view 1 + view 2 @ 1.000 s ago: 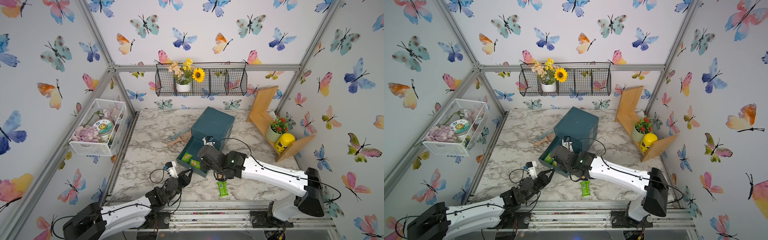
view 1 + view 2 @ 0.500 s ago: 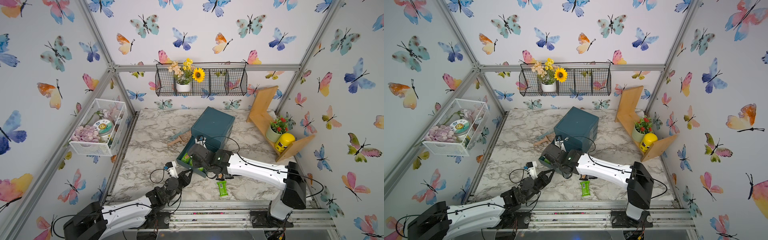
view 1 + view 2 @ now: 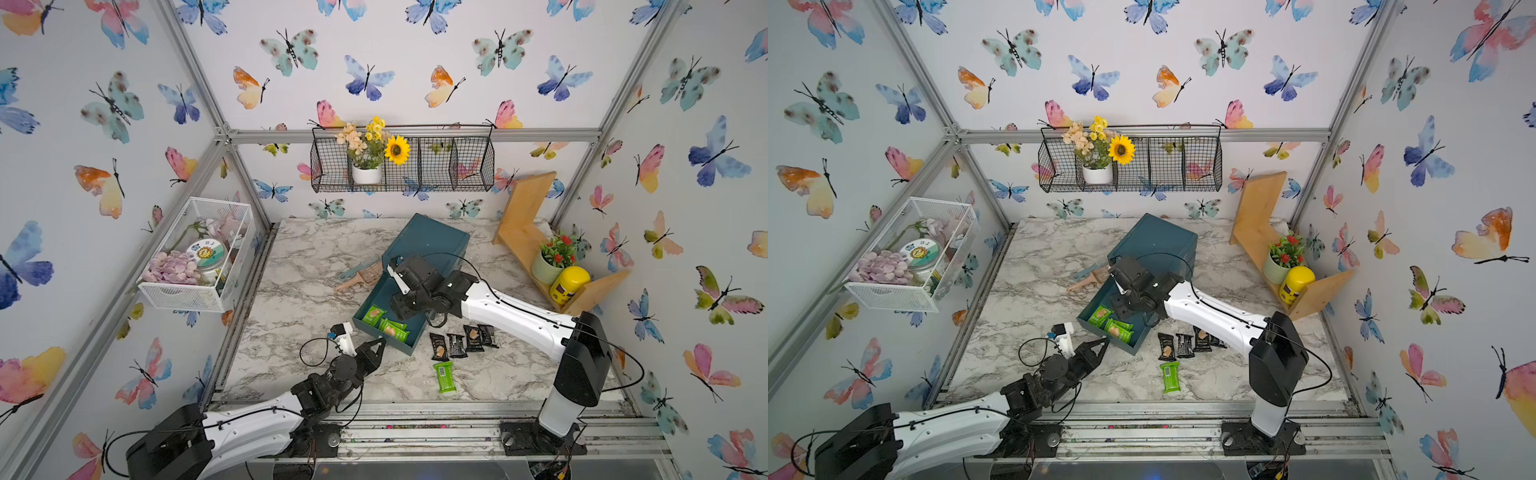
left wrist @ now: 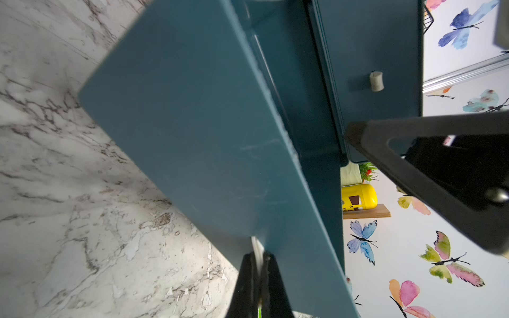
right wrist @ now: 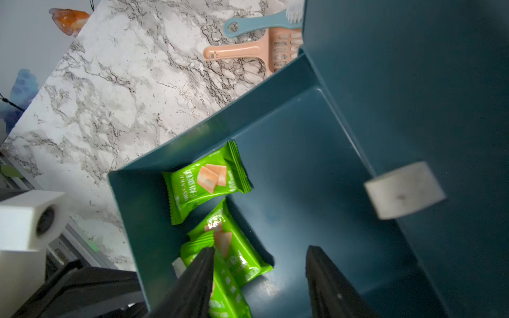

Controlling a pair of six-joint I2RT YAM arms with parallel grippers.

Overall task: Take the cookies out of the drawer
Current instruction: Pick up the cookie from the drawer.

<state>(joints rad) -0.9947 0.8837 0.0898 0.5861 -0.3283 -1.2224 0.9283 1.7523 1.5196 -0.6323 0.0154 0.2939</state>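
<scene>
The teal drawer (image 3: 380, 296) stands pulled out of its cabinet (image 3: 428, 241). Three green cookies (image 3: 374, 314) (image 3: 1119, 328) (image 5: 206, 179) lie in its front end. On the marble to its right lie several black cookies (image 3: 461, 341) (image 3: 1183, 345) and one green packet (image 3: 444, 376) (image 3: 1170, 376). My right gripper (image 3: 401, 307) (image 3: 1121, 305) (image 5: 260, 252) hangs open above the drawer, one fingertip (image 5: 203, 261) over a green packet, nothing between the jaws. My left gripper (image 3: 380, 343) (image 3: 1102, 343) (image 4: 257, 261) is shut on the white handle at the drawer's front panel (image 4: 192, 124).
A blue brush and peach dustpan (image 3: 359, 274) (image 5: 264, 46) lie left of the cabinet. A wooden shelf (image 3: 523, 232) with a plant pot and a yellow jar (image 3: 569, 284) stands at the right. A wire basket (image 3: 403, 170) and a white basket (image 3: 195, 257) hang on the walls.
My right gripper has opened wider and its arm has drawn back over the drawer, uncovering the black packets on the marble. The left arm has not moved.
</scene>
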